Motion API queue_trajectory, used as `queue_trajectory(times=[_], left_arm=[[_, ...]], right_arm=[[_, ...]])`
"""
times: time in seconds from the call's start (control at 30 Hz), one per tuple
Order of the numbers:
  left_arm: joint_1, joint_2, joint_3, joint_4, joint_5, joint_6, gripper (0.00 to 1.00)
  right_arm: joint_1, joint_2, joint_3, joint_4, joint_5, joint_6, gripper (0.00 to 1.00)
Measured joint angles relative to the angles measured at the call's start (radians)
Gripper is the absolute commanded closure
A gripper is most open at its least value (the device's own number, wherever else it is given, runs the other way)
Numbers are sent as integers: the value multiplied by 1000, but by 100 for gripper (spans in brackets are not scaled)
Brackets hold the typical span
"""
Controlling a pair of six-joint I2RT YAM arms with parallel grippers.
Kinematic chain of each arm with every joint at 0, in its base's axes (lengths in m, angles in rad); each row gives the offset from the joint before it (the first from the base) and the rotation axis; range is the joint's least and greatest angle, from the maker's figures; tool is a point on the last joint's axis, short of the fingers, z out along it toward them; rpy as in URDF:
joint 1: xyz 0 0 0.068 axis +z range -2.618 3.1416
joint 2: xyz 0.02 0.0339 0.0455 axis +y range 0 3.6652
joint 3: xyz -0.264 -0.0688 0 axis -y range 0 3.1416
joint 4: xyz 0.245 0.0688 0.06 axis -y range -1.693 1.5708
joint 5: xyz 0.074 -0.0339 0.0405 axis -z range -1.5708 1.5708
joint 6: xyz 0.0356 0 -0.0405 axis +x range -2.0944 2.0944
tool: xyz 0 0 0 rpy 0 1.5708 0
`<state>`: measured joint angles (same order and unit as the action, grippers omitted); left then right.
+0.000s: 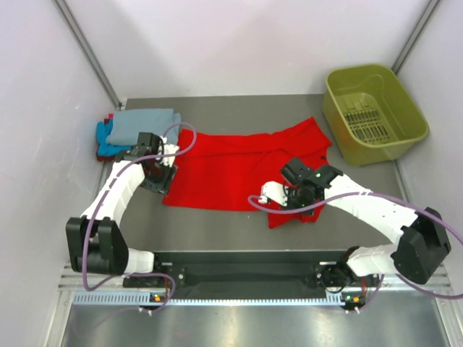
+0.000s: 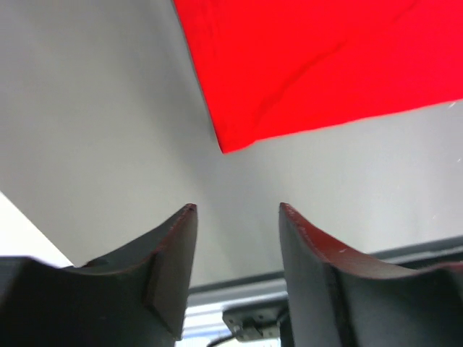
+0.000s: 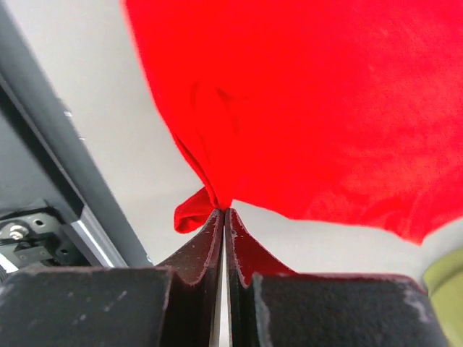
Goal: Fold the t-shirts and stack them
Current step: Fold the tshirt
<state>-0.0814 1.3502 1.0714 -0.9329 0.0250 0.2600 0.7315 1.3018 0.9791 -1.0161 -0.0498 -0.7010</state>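
Observation:
A bright red t-shirt [image 1: 224,170] lies spread across the middle of the table, its right part folded over on itself. My right gripper [image 1: 288,204] is at its near right corner. The right wrist view shows that gripper [image 3: 225,210] shut on a bunched edge of the red t-shirt [image 3: 325,108]. My left gripper [image 1: 156,178] sits at the shirt's near left corner. In its own view it [image 2: 237,208] stands open and holds nothing, the red t-shirt's corner [image 2: 311,65] lying just beyond its tips. A folded grey-blue t-shirt [image 1: 145,124] rests on a turquoise t-shirt [image 1: 107,144] at the far left.
An olive-green plastic basket [image 1: 359,71] stands at the back right with no cloth in it. White walls close in the left, right and back sides. A dark rail [image 1: 246,269] carrying both arm bases runs along the near edge.

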Motion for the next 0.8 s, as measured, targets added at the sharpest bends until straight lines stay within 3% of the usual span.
queue_trajectory(times=[0.23, 0.8], left_arm=[[40, 140, 0, -14, 4, -8, 54], [49, 383, 40, 5, 11, -3, 54]], right_arm=[[-72, -6, 5, -1, 18, 13, 100], [-152, -5, 58, 5, 19, 25, 100]])
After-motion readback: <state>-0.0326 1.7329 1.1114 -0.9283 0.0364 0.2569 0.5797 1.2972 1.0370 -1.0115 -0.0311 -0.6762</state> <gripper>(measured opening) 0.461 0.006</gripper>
